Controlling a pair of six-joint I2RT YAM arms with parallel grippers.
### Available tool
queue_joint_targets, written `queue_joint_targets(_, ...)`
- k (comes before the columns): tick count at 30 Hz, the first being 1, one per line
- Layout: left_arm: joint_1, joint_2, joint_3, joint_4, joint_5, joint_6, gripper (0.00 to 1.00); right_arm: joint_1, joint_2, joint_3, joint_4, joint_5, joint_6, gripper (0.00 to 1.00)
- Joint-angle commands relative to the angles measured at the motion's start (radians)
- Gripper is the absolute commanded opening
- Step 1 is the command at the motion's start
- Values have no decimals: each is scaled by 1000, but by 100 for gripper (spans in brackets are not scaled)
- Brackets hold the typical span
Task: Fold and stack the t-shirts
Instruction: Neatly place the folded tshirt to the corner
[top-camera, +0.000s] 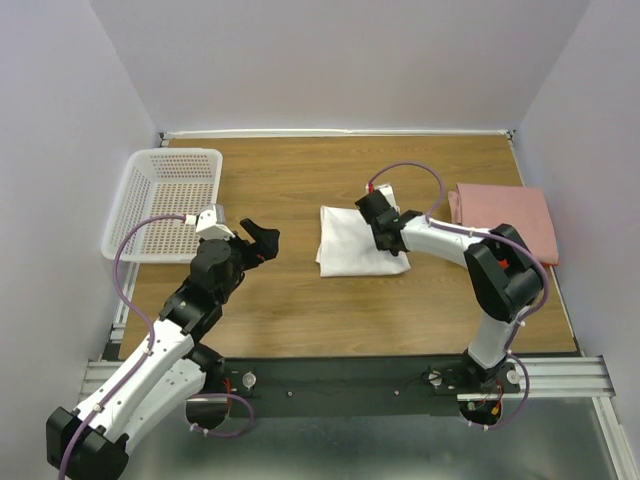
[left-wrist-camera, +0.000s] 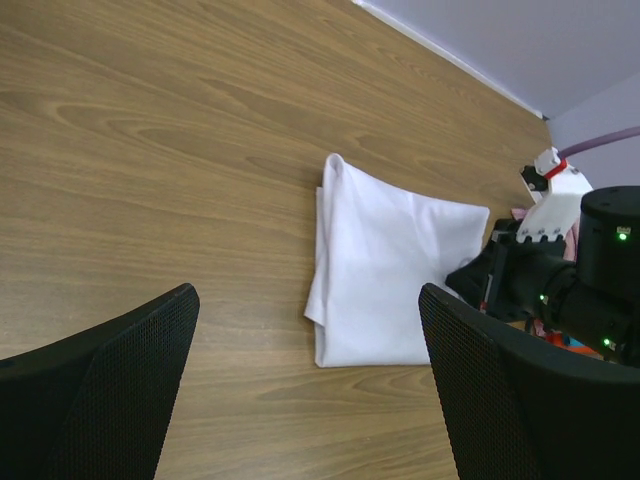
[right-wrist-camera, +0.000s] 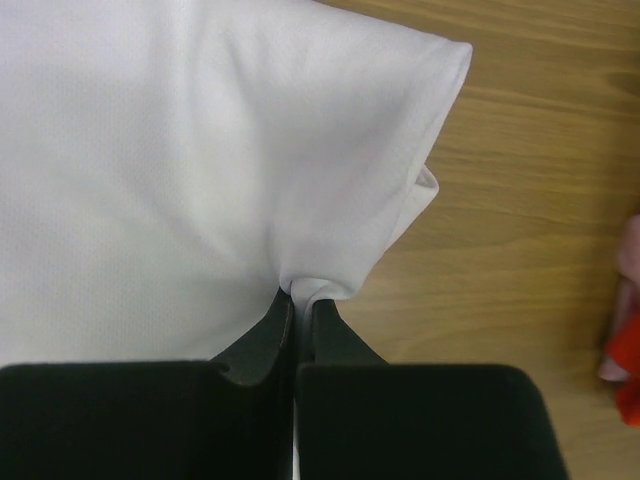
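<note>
Shirt, white (top-camera: 352, 243), lies folded into a rough rectangle mid-table (top-camera: 290, 310), flat on the wood. Right gripper (top-camera: 381, 224) sits at the white shirt's right edge, toward the far corner. In the right wrist view its jaws are pinched together on a small pucker of that cloth (right-wrist-camera: 200, 150), with the fingertips (right-wrist-camera: 322, 318) low against the table. Left gripper (top-camera: 263, 241) hangs left of the white shirt, well apart from it and touching no cloth. Its jaws are spread wide, and the left wrist view shows the white shirt (left-wrist-camera: 385, 260) between the two fingers (left-wrist-camera: 130, 370). Pink shirt (top-camera: 505, 220) lies folded at the table's right side, near the wall and apart from the white one. A scrap of red-orange cloth (right-wrist-camera: 628, 375) shows at the right wrist view's edge, too cropped to read. Basket (top-camera: 175, 153) stands at the far left corner.
</note>
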Motion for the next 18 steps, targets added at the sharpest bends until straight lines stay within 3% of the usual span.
queue_joint_targets(1, 5, -21, -20, 34, -4, -4, 98, -6, -100, -52, -70, 264, -110, 0)
queue_joint_targets(9, 5, -9, -19, 37, -7, 7, 98, -16, -178, -34, -81, 522, -268, 1)
queue_joint_targets(18, 5, -4, -16, 28, -24, 15, 98, -127, -279, -7, -81, 550, -469, 0)
